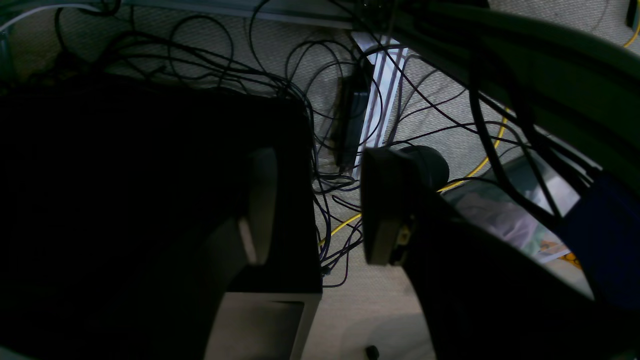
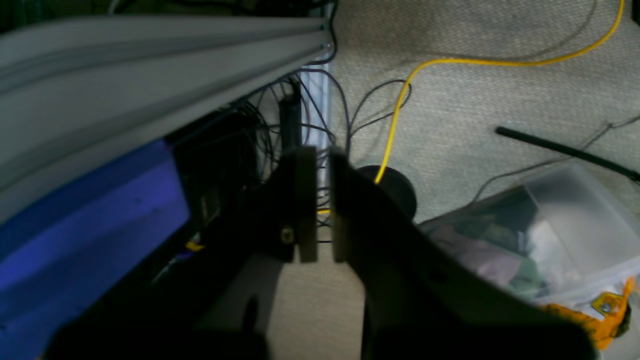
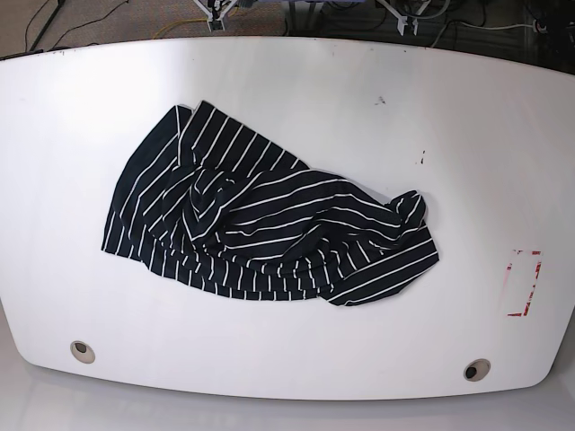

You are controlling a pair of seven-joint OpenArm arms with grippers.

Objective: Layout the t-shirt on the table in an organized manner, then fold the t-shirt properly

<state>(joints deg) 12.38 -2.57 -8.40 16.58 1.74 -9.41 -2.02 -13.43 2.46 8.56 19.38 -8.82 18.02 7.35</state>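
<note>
Left wrist view: the left gripper (image 1: 317, 205) hung over carpeted floor strewn with dark cables (image 1: 280, 75), its jaws standing apart with nothing between them. A black box-like unit (image 1: 150, 190) sat beside its one finger. No shirt fabric appeared near this claw.

Right wrist view: the right gripper (image 2: 320, 205) had its jaws drawn nearly together, empty, above the floor. A yellow cable (image 2: 400, 100) and a clear plastic bin (image 2: 560, 225) lay beyond it; no garment was close by.

Base view: the t-shirt (image 3: 260, 220) lay crumpled and bunched near the middle of the table (image 3: 431, 99), slightly toward the view's left. Neither gripper appeared over the tabletop; both were well apart from the shirt.
</note>
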